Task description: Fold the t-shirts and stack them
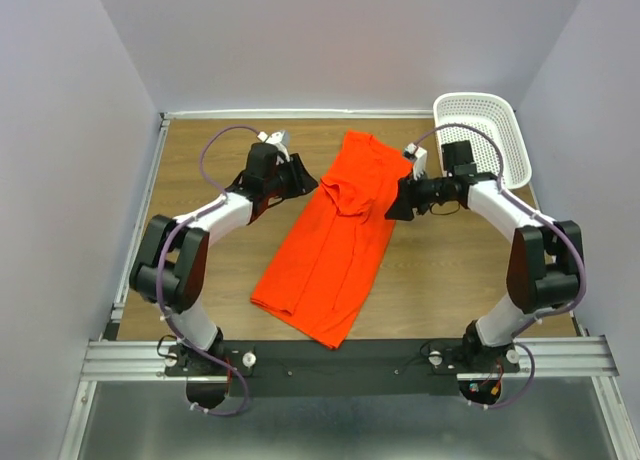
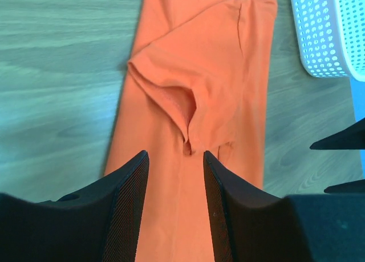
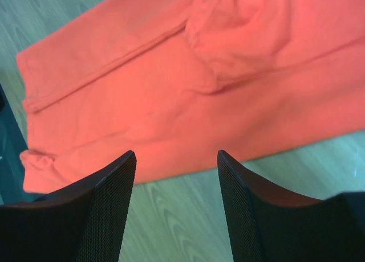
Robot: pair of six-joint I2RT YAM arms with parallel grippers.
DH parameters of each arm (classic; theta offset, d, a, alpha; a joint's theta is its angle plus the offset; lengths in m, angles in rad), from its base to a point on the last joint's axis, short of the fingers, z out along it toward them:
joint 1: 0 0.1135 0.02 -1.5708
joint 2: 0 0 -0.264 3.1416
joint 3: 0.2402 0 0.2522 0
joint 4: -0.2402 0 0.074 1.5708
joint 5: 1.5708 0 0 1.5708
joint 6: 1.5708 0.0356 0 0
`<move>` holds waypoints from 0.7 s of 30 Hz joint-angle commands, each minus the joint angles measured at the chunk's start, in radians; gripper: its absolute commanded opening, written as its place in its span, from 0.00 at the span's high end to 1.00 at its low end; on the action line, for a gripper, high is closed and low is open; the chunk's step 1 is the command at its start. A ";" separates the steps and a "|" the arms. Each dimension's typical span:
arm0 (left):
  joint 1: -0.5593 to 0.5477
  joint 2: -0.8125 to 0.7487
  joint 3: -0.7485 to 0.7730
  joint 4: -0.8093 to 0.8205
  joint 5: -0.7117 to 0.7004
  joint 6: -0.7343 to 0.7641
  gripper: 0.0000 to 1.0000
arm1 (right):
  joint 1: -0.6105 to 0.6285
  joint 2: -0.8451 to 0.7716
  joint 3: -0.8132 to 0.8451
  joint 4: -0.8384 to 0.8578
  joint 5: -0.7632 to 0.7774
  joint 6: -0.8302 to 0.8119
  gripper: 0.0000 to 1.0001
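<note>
One bright orange t-shirt (image 1: pixel 330 245) lies on the wooden table, folded lengthwise into a long strip running from the far middle to the near edge. A sleeve is folded onto its upper part (image 2: pixel 188 80). The shirt also fills the right wrist view (image 3: pixel 188 85). My left gripper (image 1: pixel 306 180) is open and empty, just left of the shirt's upper part; in its wrist view (image 2: pixel 174 159) it hovers over the cloth. My right gripper (image 1: pixel 392 206) is open and empty at the shirt's right edge, above the cloth.
A white perforated plastic basket (image 1: pixel 490 130) stands at the back right, behind my right arm; it also shows in the left wrist view (image 2: pixel 325 34). Grey walls close in the table on three sides. A metal rail runs along the near edge (image 1: pixel 340 355).
</note>
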 commanded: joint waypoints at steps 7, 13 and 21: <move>0.030 0.248 0.178 0.073 0.100 -0.055 0.52 | 0.274 0.209 0.223 0.049 0.365 0.098 0.47; 0.033 0.322 0.223 0.086 0.109 -0.075 0.57 | 0.340 0.375 0.395 0.124 0.637 0.278 0.41; 0.037 0.384 0.288 0.074 0.107 -0.080 0.62 | 0.378 0.511 0.533 0.123 0.788 0.347 0.38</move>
